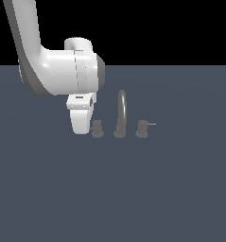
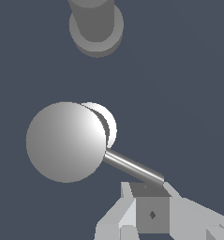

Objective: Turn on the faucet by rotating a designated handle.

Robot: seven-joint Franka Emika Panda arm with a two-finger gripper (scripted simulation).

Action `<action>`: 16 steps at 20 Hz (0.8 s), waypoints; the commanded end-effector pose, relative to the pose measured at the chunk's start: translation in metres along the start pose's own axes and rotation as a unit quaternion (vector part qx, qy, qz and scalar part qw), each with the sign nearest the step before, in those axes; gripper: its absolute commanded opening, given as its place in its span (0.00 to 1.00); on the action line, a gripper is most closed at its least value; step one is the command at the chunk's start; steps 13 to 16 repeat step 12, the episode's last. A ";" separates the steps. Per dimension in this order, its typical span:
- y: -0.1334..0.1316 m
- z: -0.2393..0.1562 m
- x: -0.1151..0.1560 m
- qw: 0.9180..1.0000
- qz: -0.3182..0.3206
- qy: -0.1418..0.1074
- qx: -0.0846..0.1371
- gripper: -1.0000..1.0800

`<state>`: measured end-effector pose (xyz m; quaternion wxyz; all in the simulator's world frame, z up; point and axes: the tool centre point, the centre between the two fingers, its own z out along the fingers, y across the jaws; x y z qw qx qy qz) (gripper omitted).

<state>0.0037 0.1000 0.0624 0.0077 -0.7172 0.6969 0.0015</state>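
Rotating the handle (image 1: 97, 128) depends on one relation: the rod lever (image 2: 133, 168) and the gripper (image 2: 151, 206) at its free end. In the wrist view the lever runs as a straight thin bar from the rounded top of the handle to a tip that lies touching, or just short of, the gripper's finger block. The lever's long axis therefore points from the knob toward the gripper, and a push across that axis, not along it, would probably swing it about the knob.

The faucet (image 1: 121, 113) stands on the flat dark floor (image 1: 133, 189). In the exterior view the handle is the knob on that view's left, the arched spout is in the middle, and the twin handle (image 1: 142, 128) with its own rod is on the right. The gripper hangs just beside the left handle.

Jaw state cannot be told: only part of the fingers shows in the wrist view, cut off at the frame edge, and no gap is visible. In the exterior view the gripper body hides part of the lever, so contact cannot be confirmed there.
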 end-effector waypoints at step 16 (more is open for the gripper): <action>-0.003 -0.001 0.068 1.000 0.016 0.007 -0.004 0.00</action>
